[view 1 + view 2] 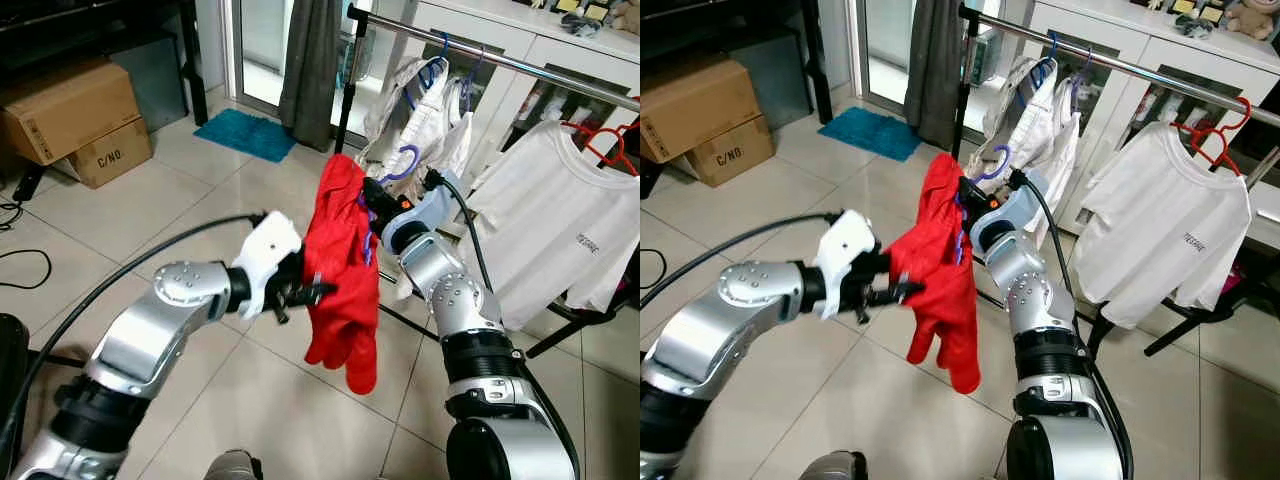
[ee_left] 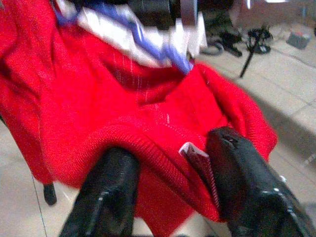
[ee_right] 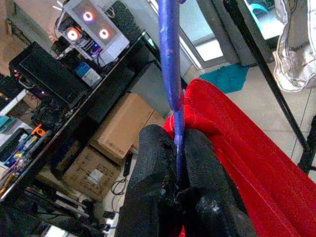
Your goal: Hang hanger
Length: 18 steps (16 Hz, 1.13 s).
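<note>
Right tool (image 3: 178, 163): your two black fingers are pressed together on the blue hanger (image 3: 170, 74), pinching its thin bar between the pads; the bar runs straight up out of the grip toward the top centre of the right wrist view.
Left tool (image 2: 170, 190): fingers spread, with the ribbed hem of the red sweater (image 1: 343, 270) lying between them; one finger (image 2: 244, 182) touches the fabric beside a small label, the other (image 2: 106, 192) sits under the hem. You cannot tell from the pictures whether the cloth is truly clamped.
Right arm: bent up at the elbow in the centre right of the left eye view, forearm rising from the lower right, wrist in plain view to the right of the top of the sweater.
Left arm: reaches in from the lower left, elbow bent, white wrist housing at frame centre, fingers pointing right into the sweater's side.
Blue hanger: held up at frame centre, its hook curling above the sweater's shoulder, apart from the clothes rail (image 1: 520, 65).
Red sweater: draped on the hanger, hanging down in folds to the lower centre, off the tiled floor (image 1: 200, 190).
Clothes rail: runs across the upper right; a white T-shirt (image 1: 560, 235) on a red hanger (image 1: 610, 140) and white garments (image 1: 425, 105) on blue hangers hang from it.
Upper left: cardboard boxes (image 1: 75, 120) on the floor; a teal mat (image 1: 245, 133) lies by the glass door.
</note>
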{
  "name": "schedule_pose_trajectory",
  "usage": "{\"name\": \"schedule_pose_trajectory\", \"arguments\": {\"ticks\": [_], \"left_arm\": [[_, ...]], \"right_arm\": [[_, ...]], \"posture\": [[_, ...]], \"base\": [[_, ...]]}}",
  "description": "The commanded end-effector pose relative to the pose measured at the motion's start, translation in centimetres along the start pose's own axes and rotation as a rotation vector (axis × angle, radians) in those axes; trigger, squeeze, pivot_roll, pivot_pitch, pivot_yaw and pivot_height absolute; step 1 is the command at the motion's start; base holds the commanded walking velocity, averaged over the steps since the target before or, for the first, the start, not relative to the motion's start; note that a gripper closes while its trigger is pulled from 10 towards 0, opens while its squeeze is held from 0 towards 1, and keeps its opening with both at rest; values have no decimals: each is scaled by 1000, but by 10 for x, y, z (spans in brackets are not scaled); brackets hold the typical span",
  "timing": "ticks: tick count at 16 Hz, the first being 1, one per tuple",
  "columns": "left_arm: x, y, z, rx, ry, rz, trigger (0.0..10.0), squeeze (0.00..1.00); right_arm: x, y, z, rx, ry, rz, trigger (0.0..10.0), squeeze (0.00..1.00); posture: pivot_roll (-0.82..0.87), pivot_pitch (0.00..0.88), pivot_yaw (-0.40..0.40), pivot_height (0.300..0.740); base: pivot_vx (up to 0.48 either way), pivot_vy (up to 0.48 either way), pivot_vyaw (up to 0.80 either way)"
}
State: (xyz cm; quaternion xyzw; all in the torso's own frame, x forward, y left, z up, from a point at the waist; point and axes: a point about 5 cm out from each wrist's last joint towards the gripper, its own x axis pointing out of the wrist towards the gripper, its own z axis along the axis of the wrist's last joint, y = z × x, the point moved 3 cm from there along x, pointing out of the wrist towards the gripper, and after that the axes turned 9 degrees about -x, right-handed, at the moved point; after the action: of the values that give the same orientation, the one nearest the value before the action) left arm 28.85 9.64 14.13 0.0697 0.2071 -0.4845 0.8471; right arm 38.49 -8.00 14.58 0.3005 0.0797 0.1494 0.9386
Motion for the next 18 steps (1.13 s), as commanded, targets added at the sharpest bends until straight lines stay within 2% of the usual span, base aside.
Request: {"name": "schedule_pose_trajectory", "arguments": {"ticks": [1, 3, 5, 6, 7, 9, 11, 12, 13, 15, 16, 17, 18], "left_arm": [[-4, -6, -9, 1, 59, -35, 10000, 1000], [-9, -3, -17, -8, 97, -23, 10000, 1000], [-20, 4, -31, 17, 166, 13, 10000, 1000], [-23, 5, -35, 27, 180, 12, 10000, 1000], [-25, 4, -38, 32, 188, 5, 10000, 1000], [-38, -2, -49, 17, 213, -26, 10000, 1000], [-50, -5, -56, -24, 210, -26, 10000, 1000], [-59, -2, -56, -59, 179, -4, 10000, 1000], [-67, 5, -49, -84, 124, 38, 10000, 1000], [-77, 28, -25, -67, -24, 167, 10000, 1000], [-77, 42, -3, -39, -121, 246, 10000, 1000], [-71, 48, 15, -15, -191, 286, 10000, 1000], [-69, 49, 19, -10, -204, 292, 10000, 1000]], "right_arm": [[-4, -2, 8, -49, -18, 9, 10000, 0], [-4, -2, 9, -32, -21, 17, 10000, 0], [-5, 1, 16, 12, -51, 46, 10000, 0], [-6, 0, 18, -14, -58, 42, 10000, 0], [-6, 1, 19, -12, -59, 49, 10000, 0], [-9, -2, 19, -67, -43, 54, 10000, 0], [-12, -3, 24, -12, -67, 66, 10000, 0], [-15, -3, 28, 17, -82, 79, 10000, 0], [-17, -3, 29, -6, -76, 87, 10000, 0], [-23, 1, 28, -131, -53, 115, 10000, 0], [-26, 7, 28, -196, -54, 150, 10000, 0], [-29, 14, 27, -232, -48, 201, 10000, 0], [-29, 15, 27, -246, -46, 210, 10000, 0]], "posture": [[69, 0, -107, 740], [69, 0, -108, 740], [70, 0, -106, 740], [69, 0, -105, 740], [69, 0, -105, 740], [64, 0, -96, 740], [60, 0, -94, 740], [58, 0, -92, 740], [58, 0, -92, 740], [58, 0, -92, 740], [69, 0, -108, 740], [69, 0, -109, 740], [69, 0, -109, 740]], "base": [[0, 0, 0], [0, 0, 0], [0, 0, 0], [0, 0, 0], [0, 0, 0], [0, 0, 0], [0, 0, 0], [0, 0, 0], [0, 0, 0], [0, 0, 0], [0, 0, 0], [0, 0, 0], [0, 0, 0]]}}
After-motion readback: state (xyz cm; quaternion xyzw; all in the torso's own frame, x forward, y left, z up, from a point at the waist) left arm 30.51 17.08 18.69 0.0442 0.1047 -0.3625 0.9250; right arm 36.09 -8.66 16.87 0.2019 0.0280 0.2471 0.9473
